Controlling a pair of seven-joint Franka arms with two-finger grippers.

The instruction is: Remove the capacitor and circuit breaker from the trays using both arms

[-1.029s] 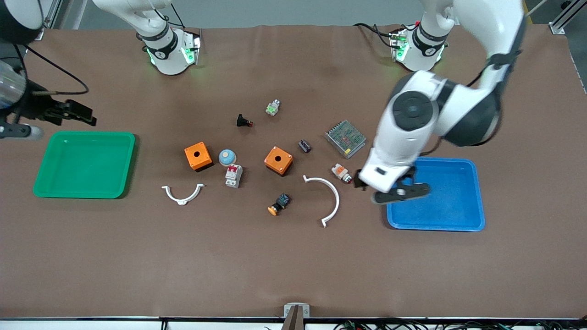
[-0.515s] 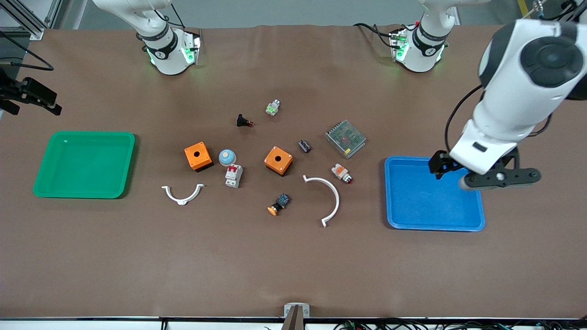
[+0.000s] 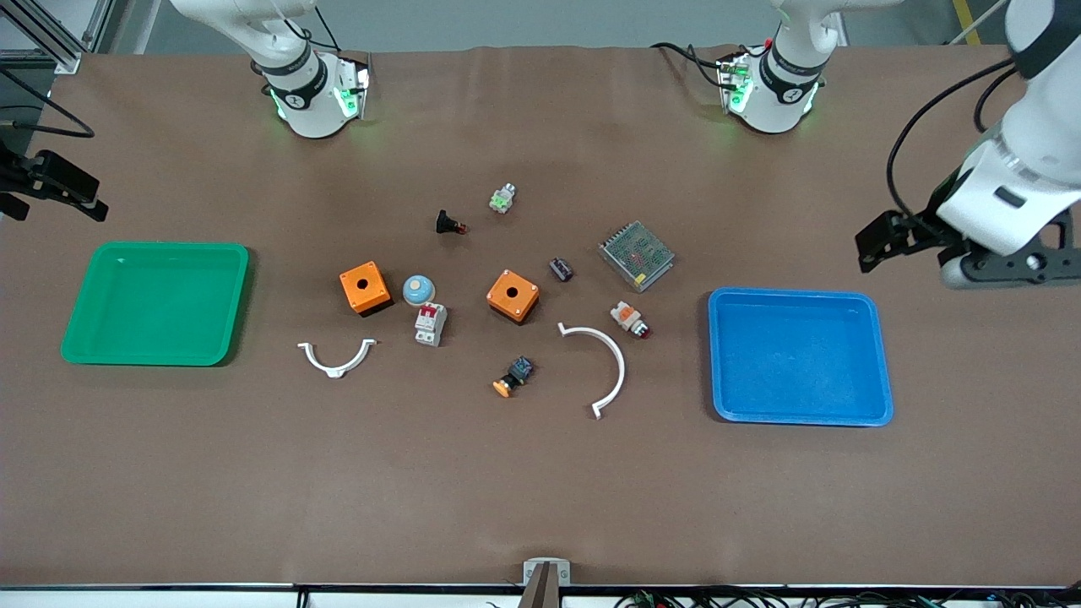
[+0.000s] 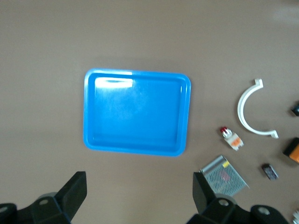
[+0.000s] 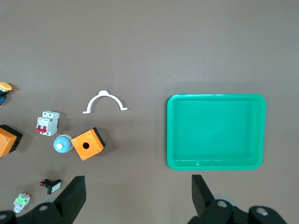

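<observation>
Already both trays, green (image 3: 156, 247) and blue (image 3: 794, 293), sit empty on the counter (image 3: 540, 490). The left claw (image 3: 937, 253) hangs spread over the counter at the left arm's end, and the right claw (image 5: 138, 196) hangs spread at the right arm's end. The circuit breaker (image 3: 430, 324) lies near one orange box (image 3: 365, 288), the capacitor (image 3: 561, 269) near another (image 3: 513, 295). A low sweep of either arm could scatter them.

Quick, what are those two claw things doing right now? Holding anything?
Left end effector: open, holding nothing, above the table by the blue plastic tray.
Right end effector: open, holding nothing.

Capacitor (image 3: 561, 269) and circuit breaker (image 3: 430, 324) between trays (image 3: 156, 355)
</observation>
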